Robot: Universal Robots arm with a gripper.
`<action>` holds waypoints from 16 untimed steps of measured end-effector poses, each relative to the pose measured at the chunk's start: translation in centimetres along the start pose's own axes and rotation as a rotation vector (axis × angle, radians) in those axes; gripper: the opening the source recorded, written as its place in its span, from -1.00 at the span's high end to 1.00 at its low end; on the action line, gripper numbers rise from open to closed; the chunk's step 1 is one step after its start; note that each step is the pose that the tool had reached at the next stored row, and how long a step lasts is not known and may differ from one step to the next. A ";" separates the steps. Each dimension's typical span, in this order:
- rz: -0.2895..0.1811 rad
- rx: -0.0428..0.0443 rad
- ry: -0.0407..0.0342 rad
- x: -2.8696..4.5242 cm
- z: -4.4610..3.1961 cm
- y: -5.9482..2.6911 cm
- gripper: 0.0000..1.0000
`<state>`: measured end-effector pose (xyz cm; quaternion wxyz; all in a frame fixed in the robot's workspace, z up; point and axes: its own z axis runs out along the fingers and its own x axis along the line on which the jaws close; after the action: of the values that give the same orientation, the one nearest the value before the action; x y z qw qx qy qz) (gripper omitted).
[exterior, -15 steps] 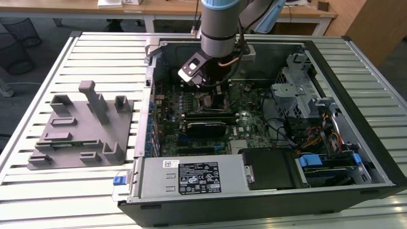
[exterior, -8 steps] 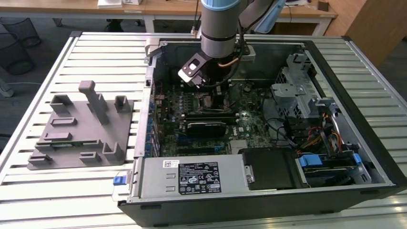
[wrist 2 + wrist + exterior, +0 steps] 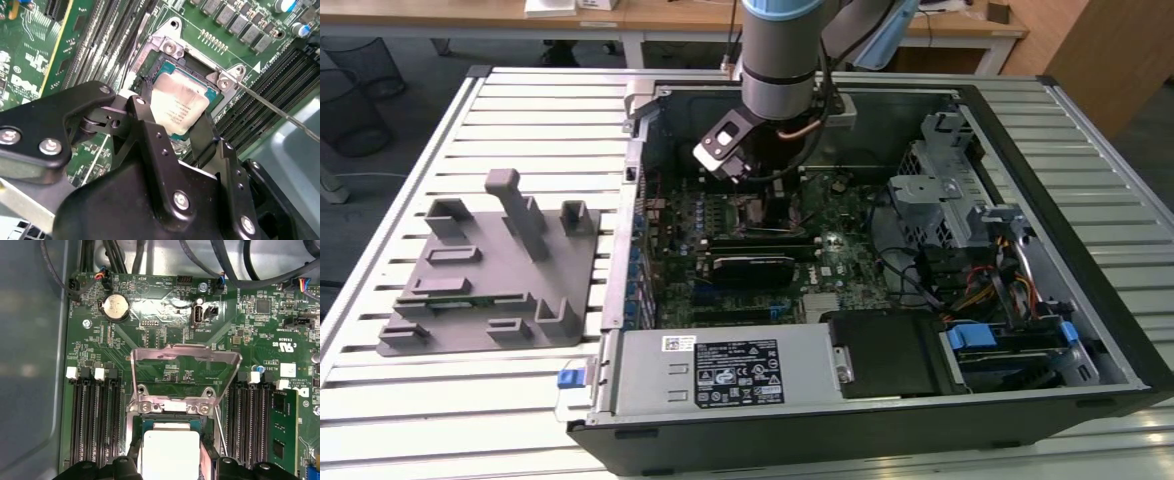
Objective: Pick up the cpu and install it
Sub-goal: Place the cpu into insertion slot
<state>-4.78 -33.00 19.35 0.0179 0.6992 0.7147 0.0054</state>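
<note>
We're right over the socket [image 3: 165, 47] now. The cpu [image 3: 180, 102] is a small flat square, its silver lid facing up with faint print on it and a thin green rim showing around the edge. Being square, it has no long axis; its sides run parallel to the socket frame. The pincer [image 3: 172, 112] is narrowed onto it, with one black finger [image 3: 150, 135] against each of two opposite edges. Whether the chip is fully seated, we can't tell.

In the first wrist view the cpu [image 3: 170, 445] sits low between the pincer [image 3: 171, 462] tips, and the hinged load plate [image 3: 185, 365] stands raised behind it, flanked by memory slots [image 3: 95, 420]. The second wrist view gives us the thin metal lever [image 3: 270, 107] angled off the socket corner. From the exterior view, we see the arm reaching down into the open computer case [image 3: 1107, 280], which lies on the slatted tabletop [image 3: 520, 100] beside a grey fixture [image 3: 494, 270].
</note>
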 end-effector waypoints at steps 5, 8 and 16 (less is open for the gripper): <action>0.015 0.0002 -0.0005 -0.21 0.10 0.00 -0.08; 0.017 0.0005 -0.0009 -0.21 0.20 -0.01 -0.08; 0.018 0.0005 -0.0008 -0.21 0.33 -0.01 -0.08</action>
<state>-4.78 -33.22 19.02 0.0180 0.7055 0.7084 0.0051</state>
